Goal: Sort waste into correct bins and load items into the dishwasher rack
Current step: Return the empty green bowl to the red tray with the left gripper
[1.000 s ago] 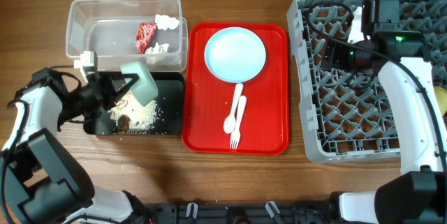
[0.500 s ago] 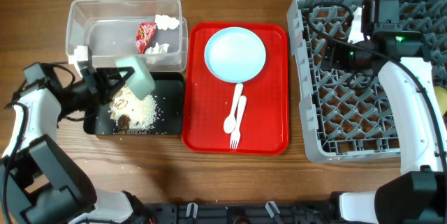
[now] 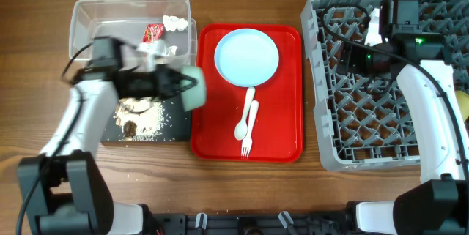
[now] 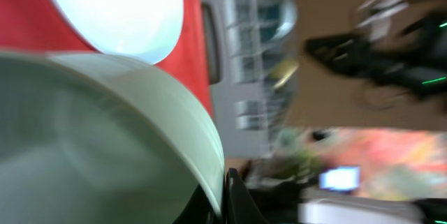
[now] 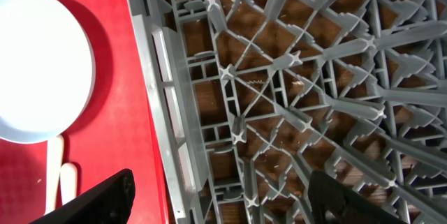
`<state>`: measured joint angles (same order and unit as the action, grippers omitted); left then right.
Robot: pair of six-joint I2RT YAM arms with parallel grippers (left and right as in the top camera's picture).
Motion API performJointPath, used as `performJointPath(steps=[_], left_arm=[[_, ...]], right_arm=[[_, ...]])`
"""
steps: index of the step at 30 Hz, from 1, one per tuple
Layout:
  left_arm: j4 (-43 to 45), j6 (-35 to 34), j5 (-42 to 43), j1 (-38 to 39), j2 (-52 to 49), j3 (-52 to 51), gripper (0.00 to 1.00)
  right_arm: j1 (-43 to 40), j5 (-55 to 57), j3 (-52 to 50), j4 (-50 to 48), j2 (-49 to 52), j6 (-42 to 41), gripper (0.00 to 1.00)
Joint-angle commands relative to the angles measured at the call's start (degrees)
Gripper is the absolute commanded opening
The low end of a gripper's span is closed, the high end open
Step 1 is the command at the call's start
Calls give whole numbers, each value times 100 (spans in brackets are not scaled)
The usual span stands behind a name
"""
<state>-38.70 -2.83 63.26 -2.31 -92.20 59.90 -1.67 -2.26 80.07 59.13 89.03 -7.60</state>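
the worktop (image 3: 234, 191) is brown wood grain, and it shows through the grid floor of the grey dishwasher rack (image 3: 322, 118) on the right. my left fingers (image 3: 174, 83) are clamped on the pale green bowl (image 3: 194, 90), which is blurred and sits over the line where the black tray (image 3: 179, 131) meets the red serving tray (image 3: 282, 118). beige food scraps (image 3: 143, 118) lie in the black tray. behind it, the clear tub (image 3: 80, 23) holds the red wrapper (image 3: 152, 33) and white tissue pieces (image 3: 174, 23). on the red tray are the light blue plate (image 3: 247, 57) and, just below it, the white spoon (image 3: 244, 114) and fork (image 3: 250, 125) side by side. my right fingers (image 5: 105, 196) are spread wide with nothing between them, over the rack's grid. the left wrist view is smeared, so i cannot make out the room beyond the worktop.
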Motion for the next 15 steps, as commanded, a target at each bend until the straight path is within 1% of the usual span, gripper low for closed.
performJointPath(steps=[1, 3, 4, 5, 6, 8, 10, 13, 15], left_arm=[[654, -966, -1991, 1314, 144, 269, 4], [1003, -1257, -2861, 1945, 114, 269, 4], [1207, -1311, -3569, 2417, 68, 269, 4], [1246, -1314, -3991, 2693, 33, 269, 4], [1255, -1425, -4697, 3071, -37, 269, 4], [1193, -1615, -5534, 3539, -203, 269, 5], [1207, -1764, -5716, 3792, -415, 269, 5], [1239, -1812, -5716, 4033, -706, 269, 4], [1239, -1840, -5718, 4054, -767, 269, 11]], right_arm=[[9, 96, 28, 15, -87, 79, 81], [9, 96, 28, 15, -87, 79, 80], [9, 96, 28, 20, -87, 76, 81], [9, 96, 28, 28, -87, 79, 81], [9, 96, 28, 35, -87, 76, 81], [9, 96, 28, 52, -87, 85, 81], [9, 98, 28, 72, -87, 83, 80], [9, 94, 28, 72, -87, 79, 81], [9, 76, 28, 63, -87, 81, 81]])
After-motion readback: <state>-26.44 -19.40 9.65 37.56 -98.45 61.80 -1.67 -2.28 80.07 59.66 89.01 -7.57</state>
